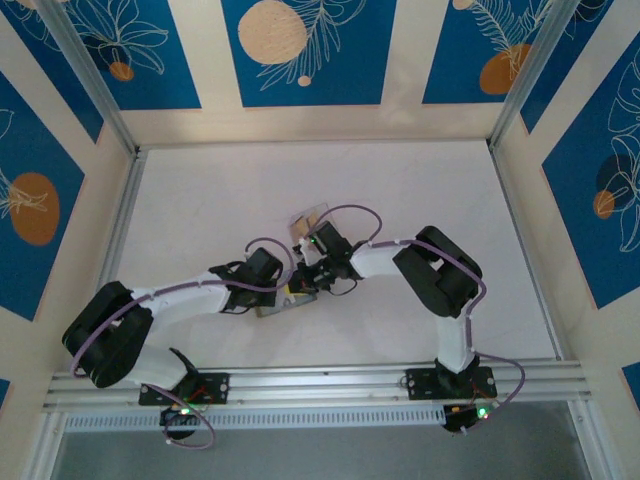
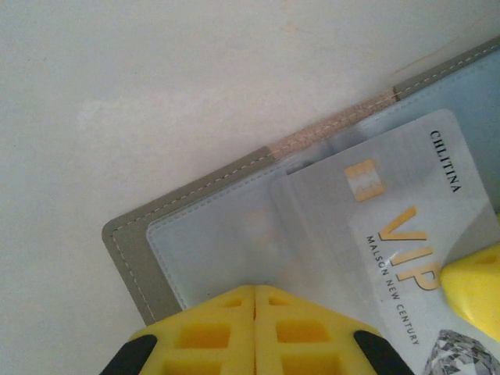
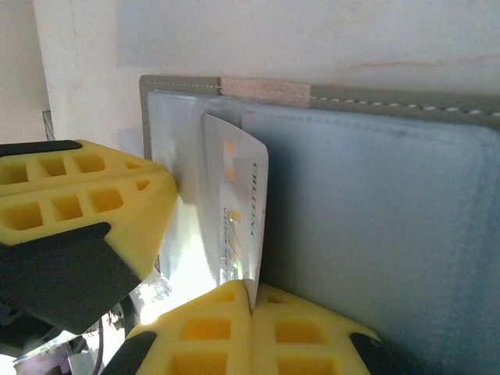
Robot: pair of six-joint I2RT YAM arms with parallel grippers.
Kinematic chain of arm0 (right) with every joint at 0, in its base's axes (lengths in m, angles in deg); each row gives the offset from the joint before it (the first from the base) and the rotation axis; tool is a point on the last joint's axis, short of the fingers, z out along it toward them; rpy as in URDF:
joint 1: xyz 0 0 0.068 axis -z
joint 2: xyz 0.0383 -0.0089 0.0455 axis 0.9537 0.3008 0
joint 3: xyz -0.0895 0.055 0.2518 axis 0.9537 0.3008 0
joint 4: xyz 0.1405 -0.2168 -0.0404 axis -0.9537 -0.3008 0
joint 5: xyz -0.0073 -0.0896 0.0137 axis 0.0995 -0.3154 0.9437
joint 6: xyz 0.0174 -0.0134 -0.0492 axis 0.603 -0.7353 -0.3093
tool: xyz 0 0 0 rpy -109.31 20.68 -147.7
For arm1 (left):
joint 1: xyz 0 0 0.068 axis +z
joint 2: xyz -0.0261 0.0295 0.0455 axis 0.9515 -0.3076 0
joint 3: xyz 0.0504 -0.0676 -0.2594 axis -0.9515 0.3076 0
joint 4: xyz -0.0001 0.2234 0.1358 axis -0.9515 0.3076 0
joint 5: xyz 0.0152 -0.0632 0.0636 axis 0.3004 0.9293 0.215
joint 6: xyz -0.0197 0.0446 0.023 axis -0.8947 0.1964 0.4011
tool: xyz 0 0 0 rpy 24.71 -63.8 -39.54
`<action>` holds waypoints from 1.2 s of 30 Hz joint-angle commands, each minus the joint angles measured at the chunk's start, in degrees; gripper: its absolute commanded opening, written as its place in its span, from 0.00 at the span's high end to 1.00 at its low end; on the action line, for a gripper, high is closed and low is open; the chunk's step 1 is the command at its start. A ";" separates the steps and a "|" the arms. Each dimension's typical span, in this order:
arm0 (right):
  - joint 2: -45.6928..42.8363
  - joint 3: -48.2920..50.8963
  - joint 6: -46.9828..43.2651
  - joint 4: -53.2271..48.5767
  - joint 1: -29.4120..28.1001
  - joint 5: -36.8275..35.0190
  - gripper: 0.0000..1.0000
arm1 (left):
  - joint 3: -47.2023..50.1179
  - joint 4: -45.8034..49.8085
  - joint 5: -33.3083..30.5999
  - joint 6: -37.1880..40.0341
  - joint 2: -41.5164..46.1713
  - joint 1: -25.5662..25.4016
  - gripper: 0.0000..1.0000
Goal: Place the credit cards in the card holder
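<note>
Right wrist view: the right gripper (image 3: 251, 301) pinches a thin glossy credit card (image 3: 241, 211) edge-on just above its waffled yellow fingertips, against the open card holder (image 3: 375, 219) with smooth pale-blue lining and stitched grey rim; the left gripper (image 2: 254, 295) sits pressed together at that rim.

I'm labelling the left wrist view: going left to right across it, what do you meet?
Bare table → card holder → credit card marked VIP → right gripper, its yellow tip.
</note>
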 commanded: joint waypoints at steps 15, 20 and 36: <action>1.87 3.82 -0.51 -8.30 -0.11 -2.99 1.00 | 1.14 4.02 -0.45 -0.14 -0.34 0.50 0.94; 1.32 5.11 0.05 -7.80 0.02 -3.08 1.00 | 1.06 3.97 -0.52 0.08 -0.68 0.48 0.94; 6.49 -1.96 -1.69 -10.43 -1.47 0.96 1.00 | 1.00 3.60 -0.19 0.08 -0.95 0.36 0.94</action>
